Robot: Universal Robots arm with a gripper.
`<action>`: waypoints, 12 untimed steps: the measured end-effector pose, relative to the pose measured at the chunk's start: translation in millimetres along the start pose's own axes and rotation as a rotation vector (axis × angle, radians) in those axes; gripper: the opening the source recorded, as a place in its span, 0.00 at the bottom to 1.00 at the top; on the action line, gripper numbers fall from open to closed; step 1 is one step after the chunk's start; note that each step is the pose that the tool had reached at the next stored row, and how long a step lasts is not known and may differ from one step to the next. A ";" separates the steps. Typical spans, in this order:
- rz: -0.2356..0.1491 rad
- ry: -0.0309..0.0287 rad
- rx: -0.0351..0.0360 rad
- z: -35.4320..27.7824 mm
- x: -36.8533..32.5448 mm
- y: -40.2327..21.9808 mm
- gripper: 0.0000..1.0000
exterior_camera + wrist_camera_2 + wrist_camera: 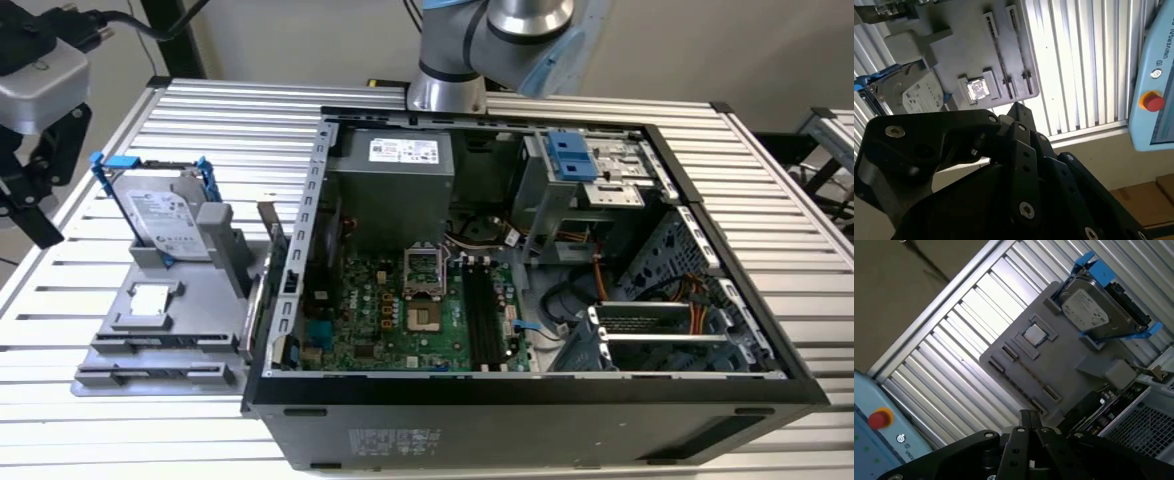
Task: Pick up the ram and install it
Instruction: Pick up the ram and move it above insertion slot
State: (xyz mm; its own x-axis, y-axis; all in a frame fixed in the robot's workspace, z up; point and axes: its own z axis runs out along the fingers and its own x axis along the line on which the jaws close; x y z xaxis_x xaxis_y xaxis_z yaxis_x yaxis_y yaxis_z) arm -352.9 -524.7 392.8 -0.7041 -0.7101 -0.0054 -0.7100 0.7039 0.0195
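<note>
1. Ram [1029, 374]: a thin dark strip seen edge-on, standing in a long slot of the grey holder [1069, 360]. It is outside the computer case [534, 395] and nothing grips it.
2. Gripper [1028, 414]: in both wrist views the black fingers taper to a single tip, closed together. The tip points toward the near edge of the holder and is apart from the ram. In the exterior view the gripper hangs to the exterior view's left of the holder, above the table [214, 110].
3. Holder: lies flat on the slatted metal table, just beside the case wall on the exterior view's left. It has two long parallel slots along one side.
4. Hard drive [167, 215]: a silver box in a blue bracket, standing upright at the holder's far end.
5. Square chip [151, 293]: a small silver part seated in a recess of the holder, between the hard drive and the long slots.
6. Computer case: lies on its side with the panel off, exposing the green motherboard [387, 320].
7. Memory slots [483, 320]: long black channels on the motherboard, running side by side. Whether any is filled cannot be told.
8. Arm [467, 50]: its grey-and-blue base rises behind the case.
9. Pale blue panel [1154, 60] with a red button [1153, 102]: beyond the table edge.
</note>
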 end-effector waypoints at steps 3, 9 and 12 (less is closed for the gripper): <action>-0.054 0.0010 -0.0003 0.0 0.0 0.0 0.00; -0.159 0.0029 -0.0008 0.0 0.0 -0.1 0.00; -0.199 0.0038 -0.0008 0.1 0.0 -0.1 0.00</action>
State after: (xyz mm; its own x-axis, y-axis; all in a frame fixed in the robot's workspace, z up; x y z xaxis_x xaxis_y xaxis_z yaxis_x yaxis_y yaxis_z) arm -352.8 -524.7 392.7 -0.5495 -0.8355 -0.0055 -0.8354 0.5493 0.0192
